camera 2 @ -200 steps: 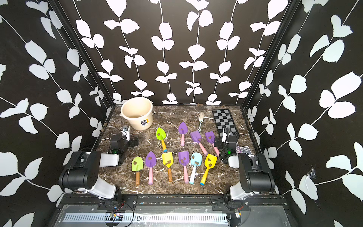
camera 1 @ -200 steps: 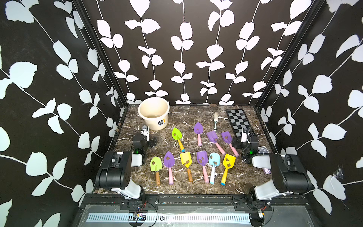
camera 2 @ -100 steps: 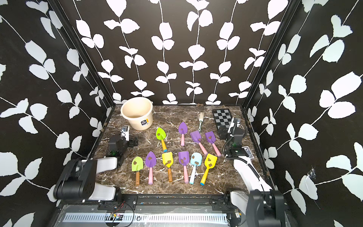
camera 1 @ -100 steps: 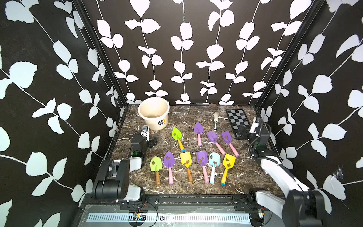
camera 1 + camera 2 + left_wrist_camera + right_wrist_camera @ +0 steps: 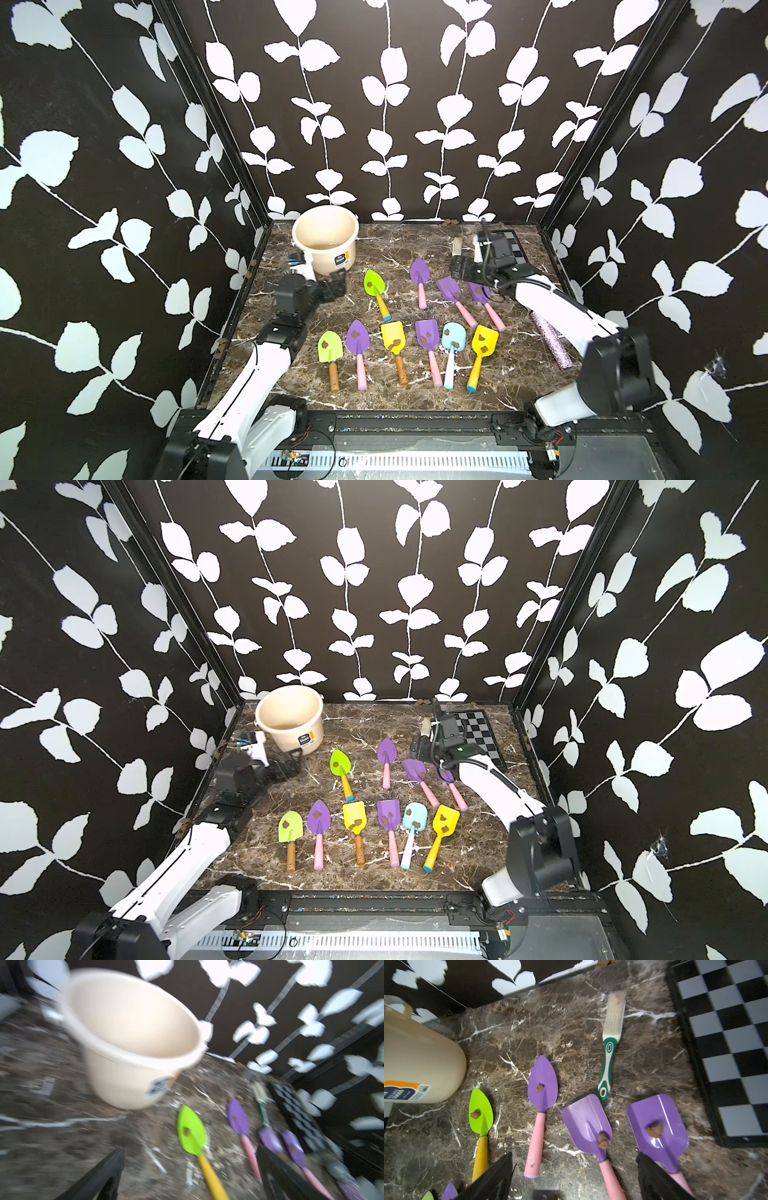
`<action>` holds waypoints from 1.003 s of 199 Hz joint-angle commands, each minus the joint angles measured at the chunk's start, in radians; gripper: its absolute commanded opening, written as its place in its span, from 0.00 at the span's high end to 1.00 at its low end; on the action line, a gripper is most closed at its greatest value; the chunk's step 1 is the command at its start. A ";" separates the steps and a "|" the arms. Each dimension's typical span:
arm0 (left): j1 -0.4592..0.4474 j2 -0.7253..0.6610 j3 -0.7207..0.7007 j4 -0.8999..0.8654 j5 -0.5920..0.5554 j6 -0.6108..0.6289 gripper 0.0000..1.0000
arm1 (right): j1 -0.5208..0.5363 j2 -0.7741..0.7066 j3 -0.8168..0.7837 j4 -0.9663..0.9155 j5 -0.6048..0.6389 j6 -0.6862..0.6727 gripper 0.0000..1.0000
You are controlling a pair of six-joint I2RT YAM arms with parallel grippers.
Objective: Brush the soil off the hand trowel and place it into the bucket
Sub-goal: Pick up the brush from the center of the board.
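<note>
Here the right gripper (image 5: 574,1156) hangs with its jaws spread wide and nothing between them, over the back row of trowels. The brush (image 5: 609,1049) lies just beyond its tips on the marble table (image 5: 299,324). It looks set to fetch that brush. The clean way is to come down squarely across the green handle, not the white bristles, keeping clear of the square purple trowel (image 5: 583,1118) just beside the handle's end. The left gripper (image 5: 191,1152), likewise spread and empty, is raised near the bucket (image 5: 320,262) and faces the green trowel (image 5: 192,1132). It should pinch the yellow handle and keep the blade level, so the soil (image 5: 475,1114) stays put until it is brushed off. All ten trowels lie flat, blades toward the back wall, each with a small brown clump. The cream bucket stands upright in the far left corner, and no trowel shows in it.
</note>
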 commanded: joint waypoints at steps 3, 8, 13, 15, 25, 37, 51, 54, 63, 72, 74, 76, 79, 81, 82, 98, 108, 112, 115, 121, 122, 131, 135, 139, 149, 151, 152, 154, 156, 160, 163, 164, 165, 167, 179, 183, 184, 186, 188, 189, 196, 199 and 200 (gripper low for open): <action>-0.193 0.036 0.075 -0.100 -0.001 -0.065 0.01 | -0.005 0.136 0.144 -0.104 0.086 -0.004 0.07; -0.230 0.050 0.085 -0.094 -0.003 -0.060 0.01 | -0.008 0.173 0.178 -0.111 0.098 -0.018 0.07; -0.266 0.067 0.093 -0.085 -0.002 -0.059 0.01 | -0.011 0.207 0.213 -0.116 0.111 -0.032 0.06; -0.278 0.074 0.096 -0.081 -0.002 -0.060 0.01 | -0.013 0.220 0.226 -0.120 0.119 -0.036 0.06; -0.330 0.108 0.103 -0.052 0.010 -0.058 0.01 | -0.027 0.290 0.291 -0.135 0.133 -0.052 0.06; -0.368 0.146 0.104 -0.006 0.028 -0.055 0.01 | -0.051 0.368 0.374 -0.149 0.134 -0.059 0.06; -0.380 0.182 0.102 0.029 0.038 -0.049 0.01 | -0.079 0.448 0.448 -0.153 0.137 -0.067 0.06; -0.380 0.190 0.102 0.035 0.042 -0.047 0.01 | -0.084 0.463 0.462 -0.153 0.141 -0.071 0.06; -0.380 0.207 0.103 0.045 0.050 -0.038 0.01 | -0.098 0.505 0.503 -0.149 0.146 -0.079 0.06; -0.381 0.218 0.106 0.046 0.051 -0.021 0.01 | -0.111 0.547 0.546 -0.150 0.148 -0.084 0.07; -0.380 0.220 0.108 0.047 0.051 -0.018 0.01 | -0.114 0.555 0.556 -0.152 0.148 -0.085 0.07; -0.380 0.222 0.108 0.047 0.048 -0.014 0.01 | -0.117 0.563 0.566 -0.152 0.147 -0.087 0.07; -0.381 0.223 0.108 0.047 0.046 -0.007 0.01 | -0.121 0.576 0.578 -0.153 0.143 -0.088 0.07; -0.381 0.224 0.108 0.047 0.045 -0.004 0.01 | -0.123 0.584 0.589 -0.155 0.141 -0.089 0.08; -0.380 0.224 0.109 0.047 0.044 -0.001 0.01 | -0.124 0.589 0.594 -0.156 0.139 -0.089 0.08; -0.380 0.224 0.103 0.054 0.032 0.030 0.01 | -0.131 0.658 0.682 -0.178 0.118 -0.101 0.09; -0.381 0.223 0.095 0.068 0.024 0.036 0.01 | -0.130 0.700 0.741 -0.200 0.113 -0.104 0.10; -0.381 0.223 0.091 0.077 0.021 0.037 0.01 | -0.131 0.723 0.765 -0.211 0.109 -0.104 0.11; -0.380 0.223 0.086 0.086 0.019 0.036 0.01 | -0.131 0.737 0.781 -0.220 0.106 -0.105 0.12; -0.380 0.224 0.079 0.104 0.020 0.033 0.01 | -0.130 0.765 0.820 -0.236 0.099 -0.105 0.14; -0.381 0.224 0.077 0.106 0.020 0.033 0.01 | -0.131 0.769 0.823 -0.240 0.098 -0.105 0.14; -0.381 0.225 0.069 0.127 0.022 0.028 0.01 | -0.130 0.806 0.875 -0.266 0.094 -0.105 0.17; -0.381 0.224 0.067 0.133 0.025 0.026 0.01 | -0.130 0.819 0.894 -0.277 0.094 -0.105 0.18; -0.380 0.224 0.066 0.135 0.025 0.026 0.01 | -0.130 0.837 0.912 -0.287 0.094 -0.105 0.19; -0.380 0.228 0.065 0.135 0.028 0.025 0.01 | -0.131 0.865 0.949 -0.308 0.100 -0.104 0.21; -0.380 0.228 0.066 0.135 0.028 0.027 0.01 | -0.131 0.869 0.953 -0.313 0.101 -0.104 0.21; -0.380 0.229 0.065 0.135 0.030 0.027 0.01 | -0.130 0.872 0.957 -0.315 0.102 -0.104 0.22; -0.380 0.229 0.065 0.136 0.032 0.027 0.01 | -0.130 0.875 0.963 -0.318 0.104 -0.104 0.22; -0.380 0.230 0.065 0.134 0.031 0.028 0.01 | -0.131 0.880 0.967 -0.321 0.106 -0.103 0.23; -0.380 0.231 0.065 0.132 0.032 0.028 0.01 | -0.131 0.886 0.973 -0.322 0.108 -0.102 0.25; -0.380 0.231 0.065 0.131 0.030 0.029 0.01 | -0.130 0.890 0.977 -0.324 0.108 -0.103 0.26; -0.381 0.231 0.065 0.130 0.030 0.030 0.01 | -0.130 0.891 0.978 -0.325 0.107 -0.104 0.26; -0.380 0.230 0.065 0.130 0.030 0.031 0.01 | -0.130 0.895 0.979 -0.325 0.106 -0.104 0.27; -0.380 0.230 0.065 0.128 0.032 0.031 0.01 | -0.129 0.898 0.981 -0.326 0.106 -0.104 0.27; -0.381 0.231 0.060 0.128 0.023 0.033 0.01 | -0.127 0.921 1.005 -0.349 0.100 -0.106 0.29; -0.380 0.230 0.058 0.130 0.022 0.032 0.01 | -0.127 0.929 1.015 -0.361 0.101 -0.107 0.29; -0.380 0.230 0.057 0.131 0.020 0.032 0.01 | -0.127 0.931 1.016 -0.363 0.100 -0.108 0.30; -0.380 0.231 0.055 0.134 0.019 0.031 0.01 | -0.125 0.933 1.019 -0.369 0.101 -0.109 0.30; -0.380 0.230 0.054 0.136 0.019 0.031 0.01 | -0.123 0.937 1.022 -0.373 0.101 -0.110 0.30; -0.380 0.229 0.052 0.137 0.018 0.031 0.01 | -0.123 0.939 1.023 -0.374 0.101 -0.111 0.30; -0.380 0.228 0.047 0.144 0.013 0.031 0.01 | -0.120 0.949 1.033 -0.389 0.107 -0.114 0.31; -0.380 0.227 0.043 0.148 0.012 0.030 0.01 | -0.119 0.954 1.036 -0.395 0.109 -0.115 0.31; -0.380 0.226 0.043 0.149 0.012 0.030 0.01 | -0.119 0.956 1.037 -0.398 0.111 -0.115 0.31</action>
